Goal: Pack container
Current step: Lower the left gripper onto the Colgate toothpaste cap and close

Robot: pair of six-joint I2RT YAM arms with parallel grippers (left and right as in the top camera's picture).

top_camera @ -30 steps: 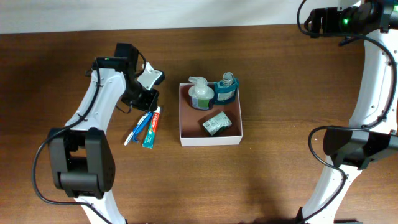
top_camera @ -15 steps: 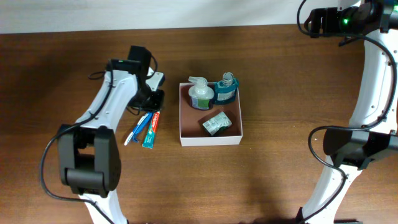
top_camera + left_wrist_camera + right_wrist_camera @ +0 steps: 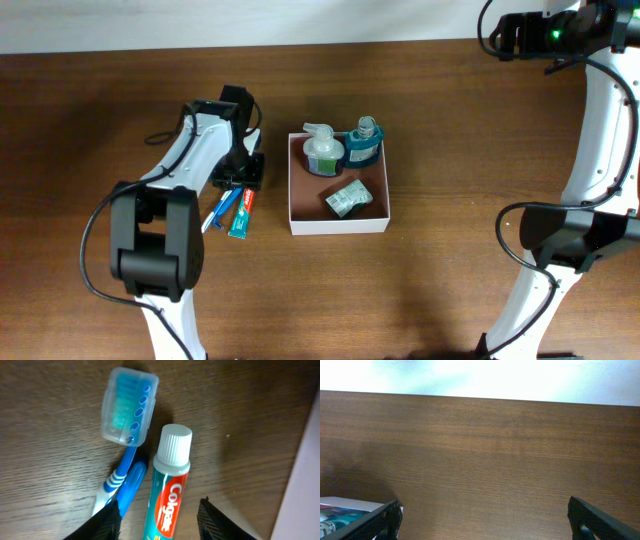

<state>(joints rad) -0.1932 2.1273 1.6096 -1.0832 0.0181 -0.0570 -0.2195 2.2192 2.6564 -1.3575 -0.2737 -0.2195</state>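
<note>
In the left wrist view the toothpaste tube (image 3: 167,495) runs off the bottom edge, and the toothbrush (image 3: 127,407) handle goes behind one finger of the left gripper (image 3: 159,511). The container (image 3: 306,480) is there only a blurred pale strip at the right edge. From overhead, the left arm (image 3: 200,150) covers the brush head and the tube's cap.

The table (image 3: 55,445) is slightly shiny wood grain; the toothpaste tube (image 3: 167,497), glossy plastic.

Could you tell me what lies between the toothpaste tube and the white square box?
Only bare wooden tabletop separates the red-and-teal toothpaste tube from the shallow white-walled box, clearest in the left wrist view.
</note>
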